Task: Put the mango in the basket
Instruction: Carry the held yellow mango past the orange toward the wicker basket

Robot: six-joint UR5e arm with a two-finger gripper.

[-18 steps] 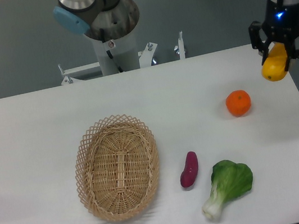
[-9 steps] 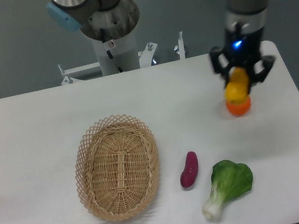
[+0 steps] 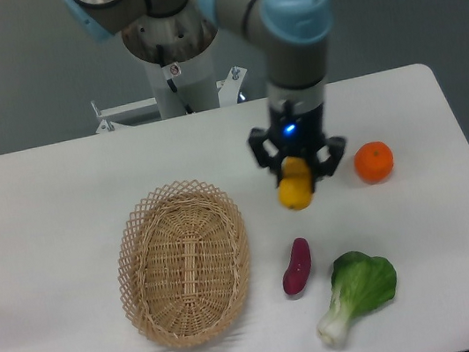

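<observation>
My gripper (image 3: pixel 298 169) is shut on the yellow-orange mango (image 3: pixel 295 190) and holds it above the table, right of the basket and above the sweet potato. The mango hangs below the black fingers, its upper part hidden between them. The oval tan wicker basket (image 3: pixel 141 235) with a lattice rim lies at the centre left of the table and holds nothing. There is a gap of bare table between the mango and the basket's right rim.
A round orange (image 3: pixel 373 162) sits to the right of the gripper. A purple sweet potato (image 3: pixel 297 266) and a green bok choy (image 3: pixel 358 289) lie in front of it. The arm's base column (image 3: pixel 173 61) stands behind the table.
The gripper has carried the mango leftward across the table, from the far right edge, past the orange, to a spot just right of the basket. The other things have not moved.
</observation>
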